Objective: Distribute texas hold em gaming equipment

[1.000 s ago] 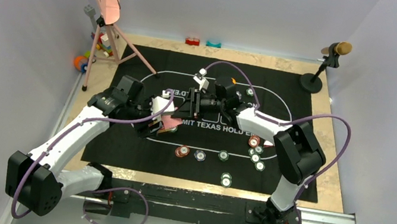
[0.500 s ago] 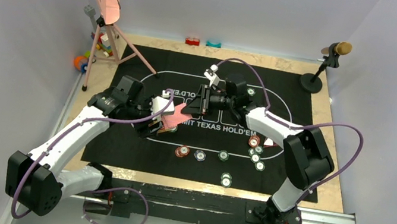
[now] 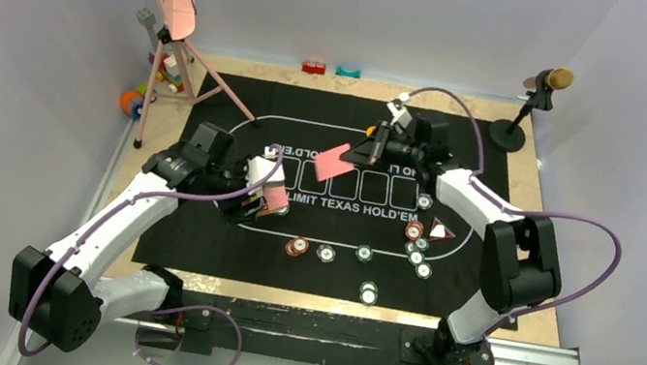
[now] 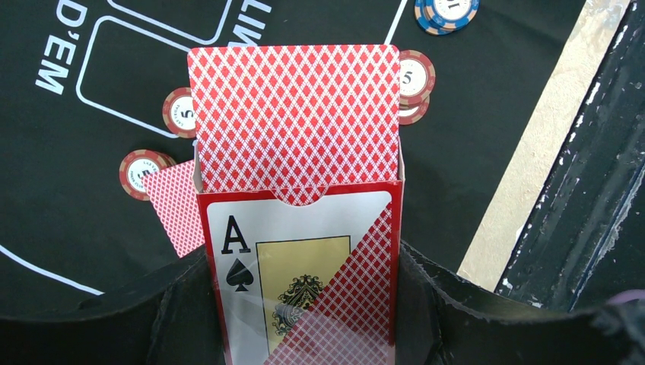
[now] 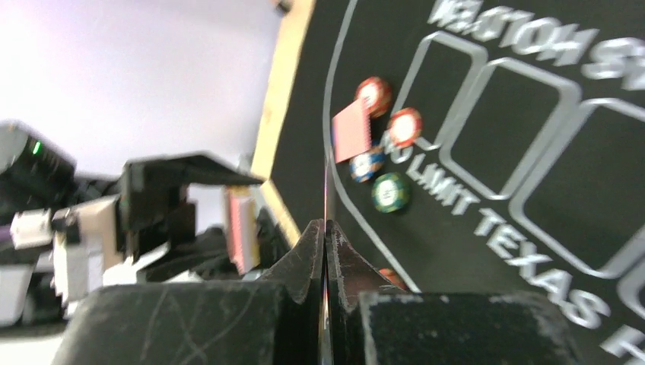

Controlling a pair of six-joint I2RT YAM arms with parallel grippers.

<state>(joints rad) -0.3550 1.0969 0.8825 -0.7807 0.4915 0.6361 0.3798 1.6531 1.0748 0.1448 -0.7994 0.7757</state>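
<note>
My left gripper [image 3: 264,195] is shut on an open card box [image 4: 300,274] with an ace of spades on its front. Red-backed playing cards [image 4: 295,114] stick out of its top. My right gripper [image 3: 365,155] is shut on a single pinkish-red card [image 3: 335,162] and holds it above the mat's outlined boxes. In the right wrist view that card [image 5: 325,190] shows edge-on between the closed jaws [image 5: 325,228]. Chips [image 3: 295,247] lie along the mat's near line, with more [image 3: 416,251] at the right. A loose card [image 4: 173,205] lies on the mat beside red chips [image 4: 181,112].
The black mat [image 3: 210,253] covers most of the table. A pink stand on a tripod [image 3: 175,71] is at the back left with toy blocks [image 3: 131,101] by it. A microphone stand [image 3: 507,133] is at the back right. Small blocks [image 3: 314,67] sit at the far edge.
My right gripper closed on a card at the box's mouth and carried it right and back, away from the left gripper. The left arm and box stayed put.
</note>
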